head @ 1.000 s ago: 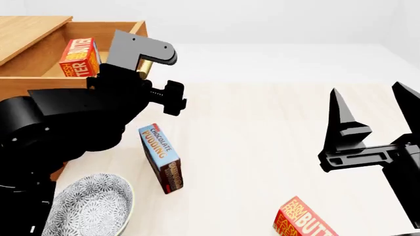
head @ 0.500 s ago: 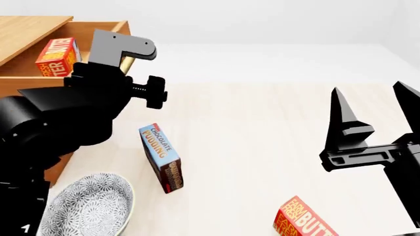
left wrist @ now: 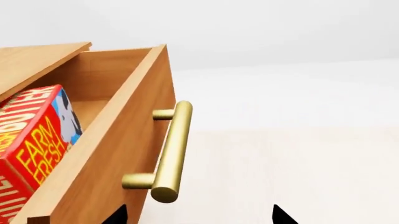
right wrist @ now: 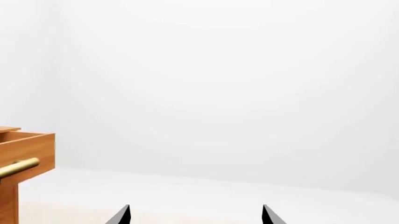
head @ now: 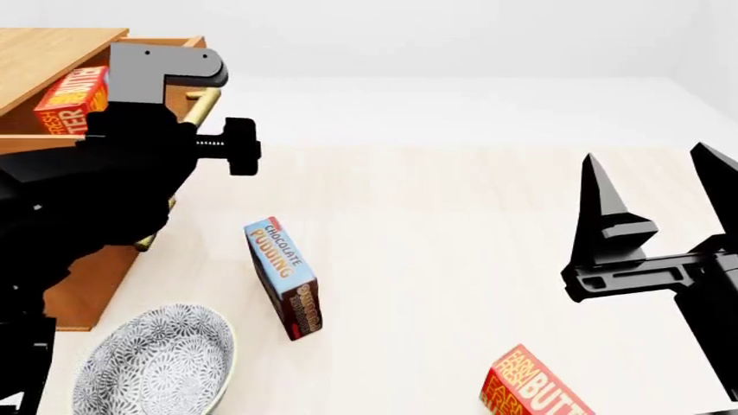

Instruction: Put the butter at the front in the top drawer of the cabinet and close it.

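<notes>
The butter (head: 72, 102) sits inside the top drawer (left wrist: 118, 140) of the cabinet (head: 47, 52), which is partly open. The left claw (left wrist: 198, 215) is spread before the brass handle (left wrist: 169, 151) — gripping nothing. Far right, the right claw (head: 658, 194) hangs open above the table (head: 461, 259).

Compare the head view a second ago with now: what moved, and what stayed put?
The top drawer has slid back into the cabinet, carrying the butter inside it, with the left gripper following at the brass handle. The drawer is not yet fully shut. The right gripper, pudding box, bowl and second butter carton have not moved.
</notes>
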